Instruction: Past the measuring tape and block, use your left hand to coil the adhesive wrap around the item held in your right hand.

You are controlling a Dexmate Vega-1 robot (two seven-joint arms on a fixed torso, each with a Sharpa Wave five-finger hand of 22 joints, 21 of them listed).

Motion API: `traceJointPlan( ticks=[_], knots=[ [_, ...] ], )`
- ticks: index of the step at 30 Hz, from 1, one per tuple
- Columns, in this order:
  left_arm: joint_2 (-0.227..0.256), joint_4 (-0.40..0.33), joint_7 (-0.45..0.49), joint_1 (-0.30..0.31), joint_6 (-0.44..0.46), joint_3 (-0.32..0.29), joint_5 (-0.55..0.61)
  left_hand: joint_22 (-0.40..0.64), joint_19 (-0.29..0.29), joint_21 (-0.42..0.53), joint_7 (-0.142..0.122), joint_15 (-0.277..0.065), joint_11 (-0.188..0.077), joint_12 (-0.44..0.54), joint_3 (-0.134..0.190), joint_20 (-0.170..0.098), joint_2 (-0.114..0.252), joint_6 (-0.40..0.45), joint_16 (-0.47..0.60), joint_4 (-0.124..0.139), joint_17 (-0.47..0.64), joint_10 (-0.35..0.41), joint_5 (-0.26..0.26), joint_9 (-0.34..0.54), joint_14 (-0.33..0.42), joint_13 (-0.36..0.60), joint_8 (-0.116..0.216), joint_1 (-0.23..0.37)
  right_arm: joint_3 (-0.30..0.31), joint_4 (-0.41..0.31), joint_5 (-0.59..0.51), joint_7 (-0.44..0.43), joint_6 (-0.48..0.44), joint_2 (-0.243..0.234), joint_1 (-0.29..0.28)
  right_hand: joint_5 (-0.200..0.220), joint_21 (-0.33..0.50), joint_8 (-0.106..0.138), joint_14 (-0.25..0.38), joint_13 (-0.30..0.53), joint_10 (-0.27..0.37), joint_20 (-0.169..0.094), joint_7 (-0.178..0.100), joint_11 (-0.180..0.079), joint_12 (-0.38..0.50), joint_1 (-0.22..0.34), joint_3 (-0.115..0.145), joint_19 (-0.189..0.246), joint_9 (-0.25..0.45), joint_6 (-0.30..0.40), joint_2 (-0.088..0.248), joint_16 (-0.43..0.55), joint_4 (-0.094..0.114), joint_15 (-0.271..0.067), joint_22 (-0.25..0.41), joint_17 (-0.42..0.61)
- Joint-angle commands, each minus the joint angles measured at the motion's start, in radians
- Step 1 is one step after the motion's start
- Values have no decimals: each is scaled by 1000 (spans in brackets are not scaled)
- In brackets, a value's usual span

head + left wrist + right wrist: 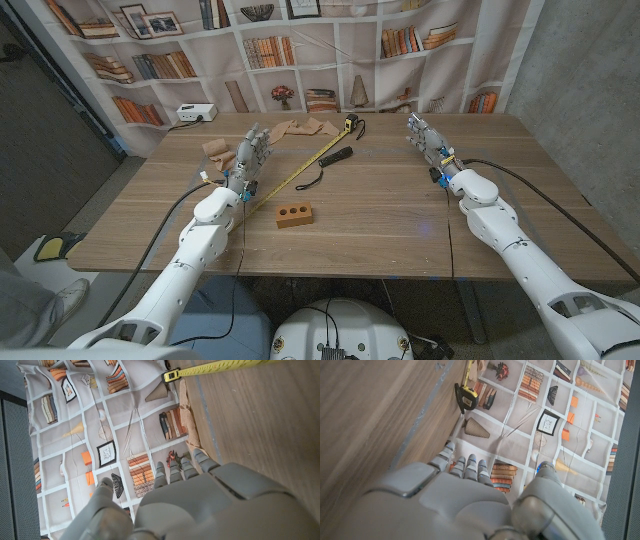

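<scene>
We see our left hand (251, 158) and right hand (428, 139) both raised over the table (380, 215), fingers apart, holding nothing. The adhesive wrap (300, 128) lies crumpled at twelve o'clock on the far edge, beyond the measuring tape (300, 166) and the wooden block (296, 215). We judge it light, soft and clingy, apt to stick to itself, so a loose end is the best hold. A black object (336, 156) lies beside the tape at one o'clock of the block; it is a flashlight with a wrist strap. The tape's extended blade crosses the left hand's path at two o'clock and could snag.
</scene>
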Motion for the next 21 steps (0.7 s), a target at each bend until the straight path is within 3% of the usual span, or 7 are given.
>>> traceJointPlan(
  ticks=[1, 18, 21],
  knots=[
    [-20, -41, 35, 17, -1, 17, 18, 2, 3, 7, -6, 2, 0, 10, 6, -5, 1, -1, 6, -4, 6, 9, 4, 3, 1, 5, 6, 6, -32, 3, -82, -22, 34, -47, 21, 0, 6, 9, 2, 3, 4, -6, 1, 7, 2, 18, 5, 4, 5, 8, 1, 0, -7, 3, 3, 0],
    [1, -109, 71, 54, 12, 18, 25, 2, 3, 8, -5, 2, 1, 11, 6, -7, 2, -1, 6, -6, 6, 11, 3, 3, -1, 5, 6, 6, -89, -12, -165, -39, 15, -110, 62, 0, 6, 2, -3, 3, -5, -10, -2, 5, -1, 49, 17, 5, 5, -7, 9, -2, -25, 0, 2, -1],
    [7, -125, 74, 65, 16, 16, 22, 2, 3, 8, -5, 2, 2, 11, 6, -8, 2, 0, 6, -6, 6, 11, 3, 3, -1, 5, 6, 7, -101, -32, -195, -54, -3, -126, 67, 2, 6, 4, -1, 3, -2, -13, -4, 3, 0, 97, 41, 7, 5, -7, 31, -1, -46, -2, 2, -1]
  ],
)
